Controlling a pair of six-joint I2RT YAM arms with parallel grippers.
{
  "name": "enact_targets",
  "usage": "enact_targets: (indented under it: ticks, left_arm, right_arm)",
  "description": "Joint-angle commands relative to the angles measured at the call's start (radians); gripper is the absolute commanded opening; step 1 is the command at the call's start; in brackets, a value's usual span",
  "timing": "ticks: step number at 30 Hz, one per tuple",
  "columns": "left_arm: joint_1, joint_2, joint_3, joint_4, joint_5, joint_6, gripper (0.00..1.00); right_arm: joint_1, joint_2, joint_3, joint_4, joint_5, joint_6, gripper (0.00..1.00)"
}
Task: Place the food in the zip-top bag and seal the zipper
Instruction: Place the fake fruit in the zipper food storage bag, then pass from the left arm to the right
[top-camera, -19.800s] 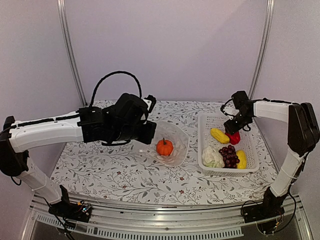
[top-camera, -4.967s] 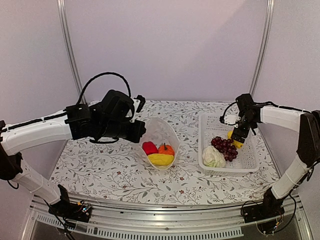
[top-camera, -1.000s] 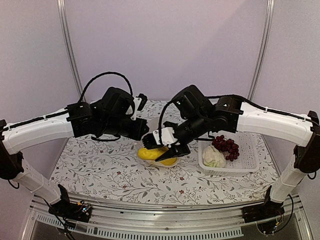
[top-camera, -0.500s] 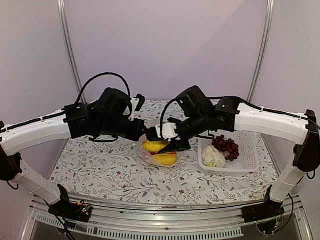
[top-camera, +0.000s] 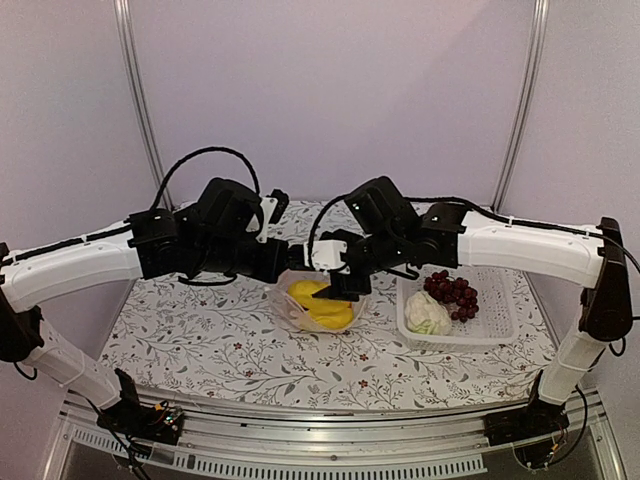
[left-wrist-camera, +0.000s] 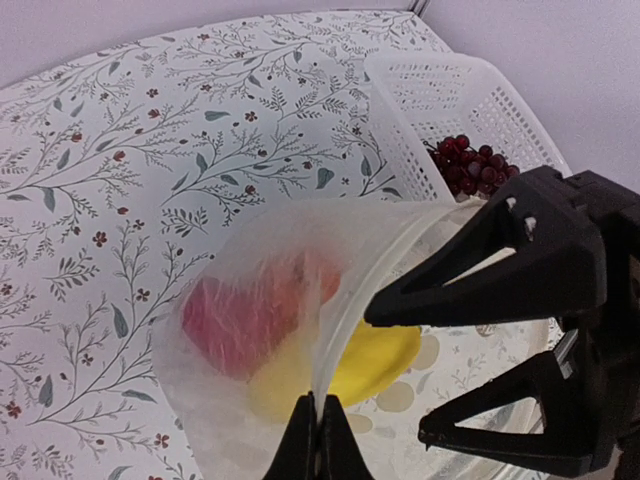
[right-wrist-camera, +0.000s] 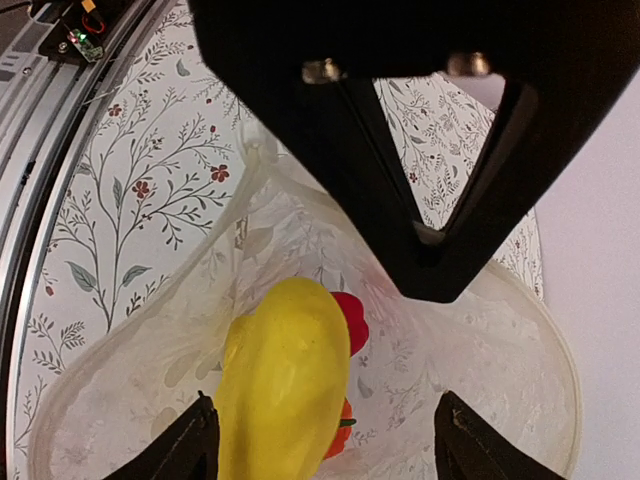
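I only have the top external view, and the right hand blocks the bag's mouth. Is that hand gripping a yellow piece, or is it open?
Observer: Open. The right wrist view shows the right hand spread wide, with a yellow piece lying loose in the zip-top bag beneath it.
Operator: And is the left hand actually gripping the bag?
Observer: Yes. In the left wrist view the left hand is shut on the bag's rim, holding the mouth open.
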Motion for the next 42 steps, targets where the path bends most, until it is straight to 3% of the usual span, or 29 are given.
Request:
enact_targets:
  ticks: [1,5,11,17,30,34,39,42]
  left_arm:
    - [0.016,-0.021,-0.008,0.014,0.012,0.000,0.00]
    - [0.019,-0.018,-0.009,0.015,0.014,-0.001,0.00]
    - [0.021,-0.019,-0.015,0.025,0.016,0.001,0.00]
    - [0.023,-0.012,-0.019,0.034,0.021,0.002,0.00]
    - [0.025,-0.040,-0.037,0.033,0.011,-0.004,0.00]
    - [0.025,-0.041,-0.039,0.034,0.012,-0.004,0.00]
    - [0.024,-0.059,-0.051,0.032,0.002,-0.006,0.00]
    - [0.026,-0.077,-0.064,0.033,-0.009,-0.008,0.00]
  right_arm:
    - [-0.006,0.028,0.035,0.020,0.109,0.046,0.78]
    - [-0.004,-0.004,0.060,-0.048,0.060,0.070,0.79]
    - [0.016,-0.099,0.059,-0.250,-0.197,0.033,0.77]
    - [0.081,-0.074,0.052,-0.304,-0.120,0.035,0.74]
    - [0.103,0.038,0.054,-0.377,-0.042,0.046,0.68]
    - [0.103,0.055,0.055,-0.370,0.002,0.053,0.55]
    - [0.103,0.069,0.063,-0.352,0.054,0.062,0.24]
    - [0.103,0.077,0.080,-0.358,0.051,0.058,0.11]
